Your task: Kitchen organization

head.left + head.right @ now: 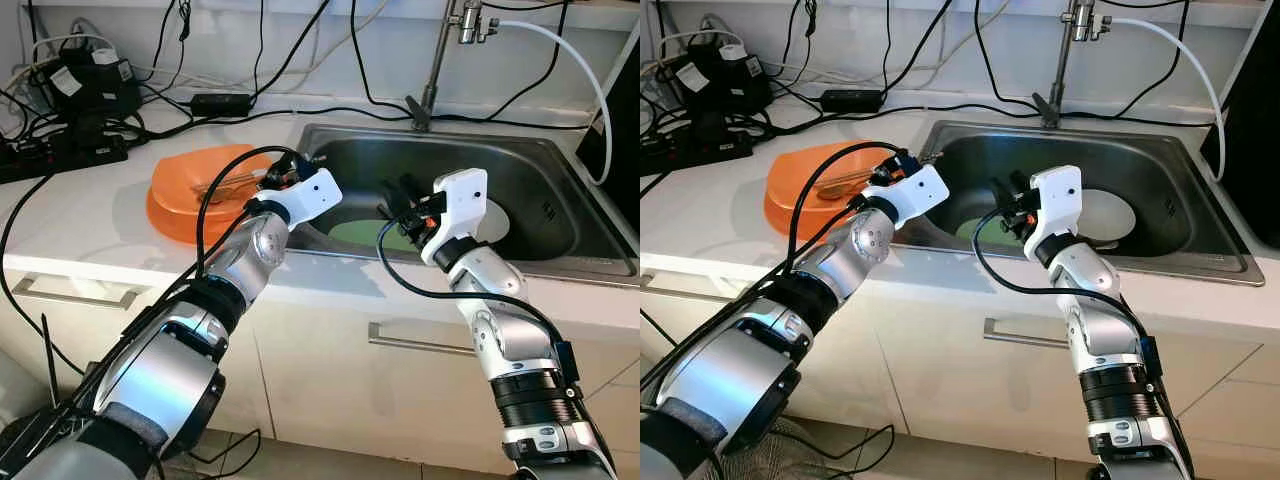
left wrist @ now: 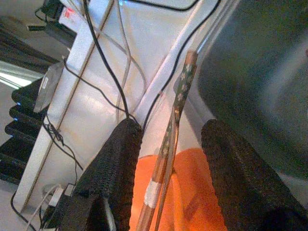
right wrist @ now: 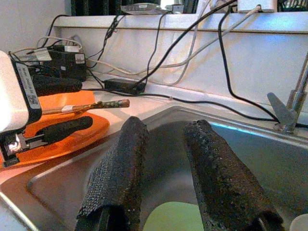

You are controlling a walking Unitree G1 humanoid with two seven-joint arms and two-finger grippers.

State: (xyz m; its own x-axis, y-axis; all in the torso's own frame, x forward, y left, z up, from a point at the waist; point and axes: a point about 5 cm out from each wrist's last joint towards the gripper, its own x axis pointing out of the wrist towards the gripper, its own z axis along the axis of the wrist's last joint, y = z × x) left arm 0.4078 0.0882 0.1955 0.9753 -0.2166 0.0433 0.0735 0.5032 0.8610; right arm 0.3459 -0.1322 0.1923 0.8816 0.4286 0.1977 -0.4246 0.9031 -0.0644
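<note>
Left gripper [image 2: 168, 159] fingers wide around patterned chopsticks [image 2: 174, 120] over orange plastic plate [image 1: 190, 185]. Right gripper [image 3: 166, 168] open, empty, over steel sink [image 1: 540, 165]. White bowl [image 1: 1105, 215], green plate [image 1: 365, 232] left inside.

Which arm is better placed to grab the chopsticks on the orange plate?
Left. The left gripper is open with the chopsticks between its fingers over the orange plate; the right gripper hangs over the sink.

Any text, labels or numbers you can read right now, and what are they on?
No text can be read in these pictures.
White label on the left gripper housing: print too small to read.
White tags on the black power adapters: too blurred to read.
White band on the chopsticks: no readable marking.
</note>
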